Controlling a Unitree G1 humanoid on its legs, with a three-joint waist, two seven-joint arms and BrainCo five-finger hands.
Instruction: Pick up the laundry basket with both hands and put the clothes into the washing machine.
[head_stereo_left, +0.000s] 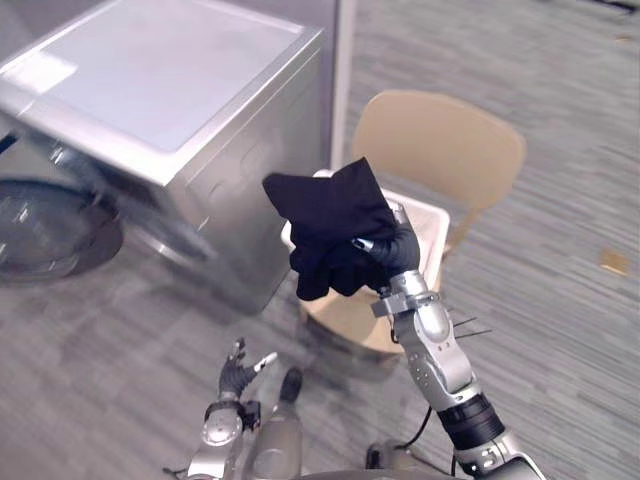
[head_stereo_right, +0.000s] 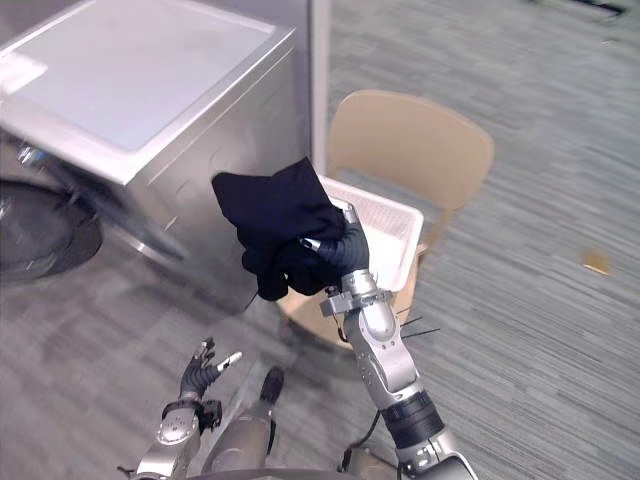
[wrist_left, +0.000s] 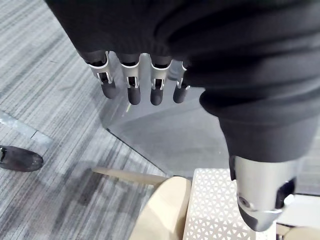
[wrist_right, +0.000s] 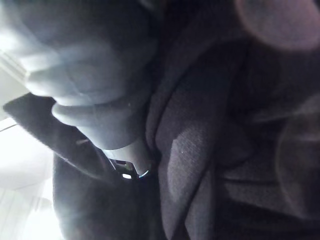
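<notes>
Left robot hand (head_stereo_left: 238, 378) is hanging low and nearest, fingers relaxed, holding nothing. Right robot hand (head_stereo_left: 392, 252) is clenching a black garment (head_stereo_left: 325, 215), raised just above the white laundry basket (head_stereo_right: 385, 230), which is sitting on a tan chair (head_stereo_left: 440, 140). The garment is bunching dark and limp, one corner poking up and folds drooping below the fingers. The washing machine (head_stereo_left: 170, 90) is standing further left, its door (head_stereo_left: 45, 235) hanging open low. Likely step: carrying the garment to the drum. Keep the grip tight, clear the basket rim, aim low at the opening.
</notes>
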